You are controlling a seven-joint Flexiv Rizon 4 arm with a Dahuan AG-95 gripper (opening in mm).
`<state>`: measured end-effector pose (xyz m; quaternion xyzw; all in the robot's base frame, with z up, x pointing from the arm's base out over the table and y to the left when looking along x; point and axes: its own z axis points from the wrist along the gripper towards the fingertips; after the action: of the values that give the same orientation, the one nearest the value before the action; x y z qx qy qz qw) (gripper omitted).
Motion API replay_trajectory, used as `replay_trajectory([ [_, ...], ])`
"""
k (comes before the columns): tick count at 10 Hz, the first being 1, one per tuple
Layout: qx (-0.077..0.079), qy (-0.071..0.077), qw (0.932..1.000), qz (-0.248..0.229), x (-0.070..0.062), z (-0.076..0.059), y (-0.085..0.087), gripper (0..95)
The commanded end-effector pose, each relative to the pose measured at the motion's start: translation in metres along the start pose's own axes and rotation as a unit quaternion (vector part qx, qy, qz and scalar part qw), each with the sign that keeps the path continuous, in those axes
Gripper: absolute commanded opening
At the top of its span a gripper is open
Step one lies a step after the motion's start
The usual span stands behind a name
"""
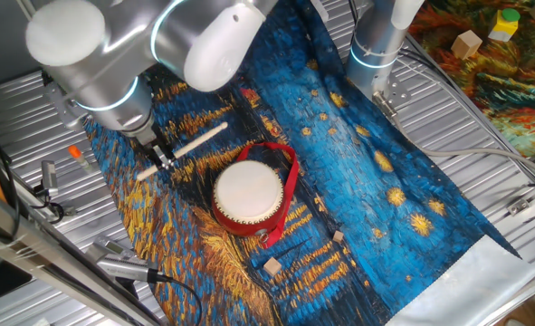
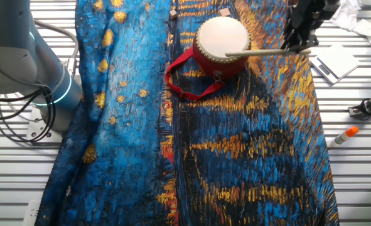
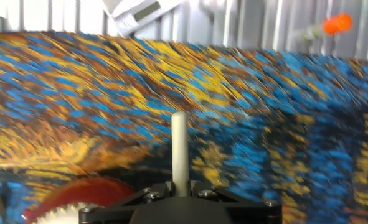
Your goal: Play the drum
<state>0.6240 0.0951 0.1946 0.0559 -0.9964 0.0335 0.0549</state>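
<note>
The drum (image 1: 248,195) is small and round, with a cream-white skin, a red body and a red strap loop (image 1: 290,177). It sits on the painted cloth. It also shows in the other fixed view (image 2: 221,39) and at the bottom left of the hand view (image 3: 78,202). My gripper (image 1: 163,156) is shut on a thin pale wooden stick (image 1: 190,145), just left of the drum. In the other fixed view the gripper (image 2: 297,41) holds the stick (image 2: 260,53) level, with its tip over the drum's near side. In the hand view the stick (image 3: 179,146) stands out from the shut gripper (image 3: 179,186).
A blue and yellow painted cloth (image 1: 376,163) covers the slatted metal table. Small wooden blocks (image 1: 272,266) lie in front of the drum. A second arm's base (image 1: 376,45) stands at the back. An orange-capped marker (image 2: 343,134) lies off the cloth.
</note>
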Motion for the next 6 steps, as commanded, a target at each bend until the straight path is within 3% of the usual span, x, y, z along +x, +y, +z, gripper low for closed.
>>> replay_trajectory([
  [1, -0.002, 0.002, 0.9998, 0.021, -0.012, -0.004, 0.006, 0.0],
  [2, -0.003, 0.004, 0.9993, 0.036, -0.025, -0.014, 0.015, 0.0],
  [6, -0.006, 0.005, 0.9972, 0.074, -0.044, -0.023, 0.032, 0.0],
])
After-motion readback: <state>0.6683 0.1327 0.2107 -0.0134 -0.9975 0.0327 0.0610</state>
